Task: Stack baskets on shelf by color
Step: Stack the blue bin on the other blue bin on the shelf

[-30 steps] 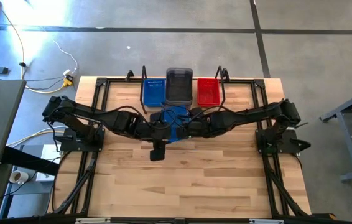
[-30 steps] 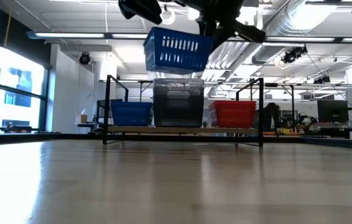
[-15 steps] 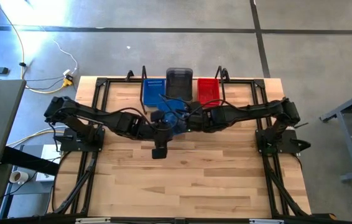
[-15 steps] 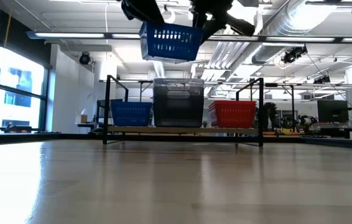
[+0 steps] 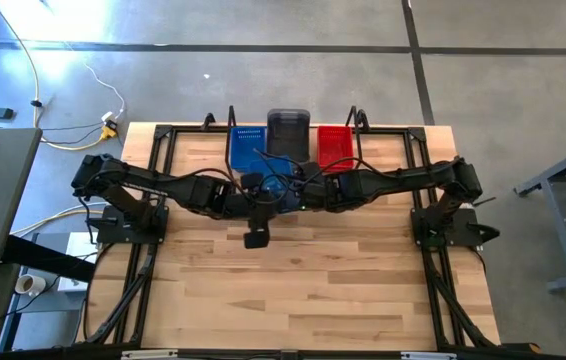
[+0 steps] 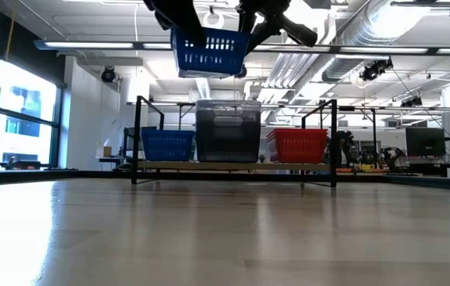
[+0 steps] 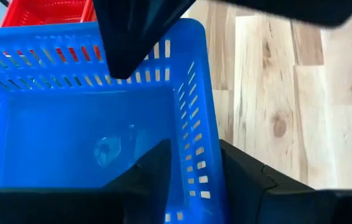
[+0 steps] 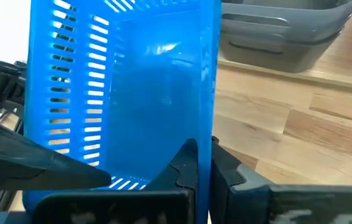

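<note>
A blue basket (image 6: 210, 53) hangs in the air high above the desk (image 5: 313, 270), held between both arms: in the left wrist view one dark finger (image 7: 154, 165) of the left gripper (image 7: 194, 174) sits inside the basket against its slotted end wall and the other finger outside it, so the wall is pinched between them. In the right wrist view the right gripper (image 8: 202, 165) has its fingers drawn tight on the rim of the adjoining wall, one finger (image 8: 185, 163) inside the basket and one outside. From above, the two arms meet over the middle of the desk with the carried basket between the fingers, just in front of the shelf (image 6: 233, 165). Beyond the fingers, on the shelf at the far edge of the desk, stand three groups of baskets side by side: blue baskets (image 6: 167, 145) toward the left arm's side, a taller stack of smoky grey baskets (image 6: 228, 130) in the middle, and red baskets (image 6: 298, 145) toward the right arm's side. In the low view the carried basket hangs above the gap between the blue and grey groups, well clear of both.
</note>
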Tool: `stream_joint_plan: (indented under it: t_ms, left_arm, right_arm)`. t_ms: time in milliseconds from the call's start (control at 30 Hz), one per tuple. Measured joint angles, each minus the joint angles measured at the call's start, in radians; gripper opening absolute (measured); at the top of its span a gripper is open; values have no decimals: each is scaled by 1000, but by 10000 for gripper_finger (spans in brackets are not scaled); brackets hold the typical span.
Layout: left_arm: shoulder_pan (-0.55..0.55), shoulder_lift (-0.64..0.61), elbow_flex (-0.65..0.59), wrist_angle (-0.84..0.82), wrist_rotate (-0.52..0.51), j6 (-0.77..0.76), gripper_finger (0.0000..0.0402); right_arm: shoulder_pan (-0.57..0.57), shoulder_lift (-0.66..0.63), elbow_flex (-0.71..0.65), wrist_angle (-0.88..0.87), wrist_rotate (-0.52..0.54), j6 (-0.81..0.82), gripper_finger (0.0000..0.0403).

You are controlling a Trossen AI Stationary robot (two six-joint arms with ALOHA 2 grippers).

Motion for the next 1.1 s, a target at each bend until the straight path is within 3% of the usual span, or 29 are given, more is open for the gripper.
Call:
stream_joint_plan:
  t_ms: [300, 533, 833, 1100]
  left_arm:
    - [0, 0, 0, -9, 10, 77, 8]
    - [-1, 0, 0, -11, 21, 121, 4]
    - [0, -4, -1, -63, 10, 156, 1]
    - [27, -27, -3, -126, 2, 157, 1]
  right_arm:
    - [0, -2, 0, 2, -2, -22, 0]
    - [1, -2, 0, 1, -11, -46, 18]
    - [2, -8, 0, 5, -2, 7, 106]
    - [2, -61, 1, -13, 88, 12, 107]
